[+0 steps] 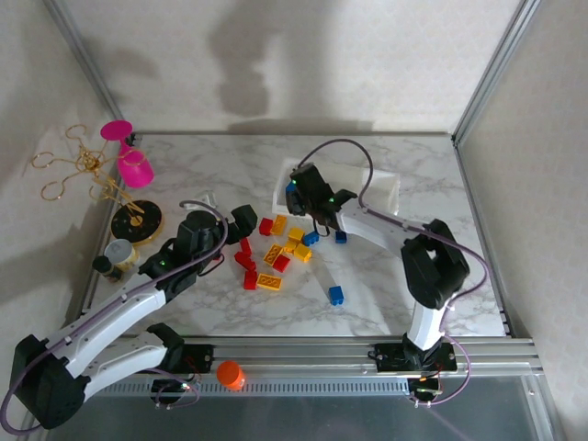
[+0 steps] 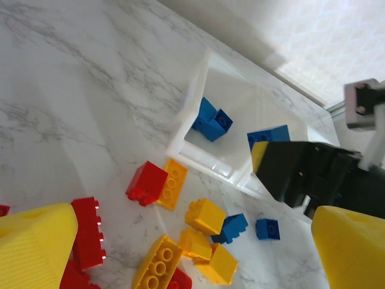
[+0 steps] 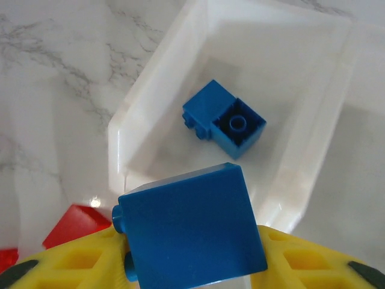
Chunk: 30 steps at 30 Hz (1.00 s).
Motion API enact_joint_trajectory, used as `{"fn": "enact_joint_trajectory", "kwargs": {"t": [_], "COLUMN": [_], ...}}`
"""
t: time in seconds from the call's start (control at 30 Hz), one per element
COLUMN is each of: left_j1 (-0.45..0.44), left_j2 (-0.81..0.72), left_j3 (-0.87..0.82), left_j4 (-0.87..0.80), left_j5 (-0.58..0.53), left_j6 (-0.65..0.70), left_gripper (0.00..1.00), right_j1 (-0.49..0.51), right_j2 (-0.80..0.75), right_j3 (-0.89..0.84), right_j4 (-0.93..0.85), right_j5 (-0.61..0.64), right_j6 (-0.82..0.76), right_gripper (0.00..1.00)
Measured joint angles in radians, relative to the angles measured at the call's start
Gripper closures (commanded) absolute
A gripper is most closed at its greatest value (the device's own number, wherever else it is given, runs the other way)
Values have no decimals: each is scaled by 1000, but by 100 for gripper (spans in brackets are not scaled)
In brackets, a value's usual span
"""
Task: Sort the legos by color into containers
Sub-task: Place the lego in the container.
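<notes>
Sorting under way: the right gripper [image 3: 192,265], its yellow fingers clamped on a squarish blue plastic studded brick [image 3: 189,229], hangs over the left-hand compartment of the clear whitish plastic three-compartment tray [image 3: 120,138] at the far side of the white marble-patterned table [image 1: 386,276]. The spot looks chosen by colour, since two blue plastic bricks [image 3: 225,117] already lie touching on that compartment's floor, one of them showing its hollow underside. The held brick is carried on its side: a smooth face looks up at the wrist camera and its studs poke out sideways past the fingers rather than upward. It is nearly as wide as it is long, so no long axis stands out. The tray's own long side runs left to right across the table.

Near and to the left of the tray, the left gripper [image 2: 192,241] hovers with jaws wide apart and nothing between them above the loose red, yellow and blue plastic bricks [image 1: 276,248], apparently placed to take its pick from the unsorted scatter. A lone blue plastic brick [image 1: 336,295] lies apart, nearer the arms.
</notes>
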Motion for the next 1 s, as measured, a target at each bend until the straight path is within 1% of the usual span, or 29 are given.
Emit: {"fn": "enact_joint_trajectory", "kwargs": {"t": [0.23,0.43,0.53,0.6,0.67,0.87,0.93,1.0], "left_j1": [50,60,63,63,63,64,64,64], "left_j2": [67,115,117,117,117,112,105,95], "left_j3": [24,34,39,42,47,56,59,62], "left_j4": [29,43,46,45,45,44,43,40], "left_j5": [25,60,70,70,71,80,87,97], "left_j6": [19,22,22,22,22,22,22,22], "left_gripper": [0,0,0,0,0,0,0,0], "right_j1": [-49,-93,-105,-105,-103,-103,-103,-101], "right_j2": [190,320,359,370,375,367,338,273], "right_j3": [194,349,389,404,423,443,417,361], "right_j4": [-6,-19,-21,-33,-48,-59,-59,-58], "right_j5": [0,-19,-23,-24,-26,-29,-42,-57], "right_j6": [-42,-67,-86,-94,-106,-124,-127,-126], "right_gripper": [52,50,46,42,40,37,35,34]}}
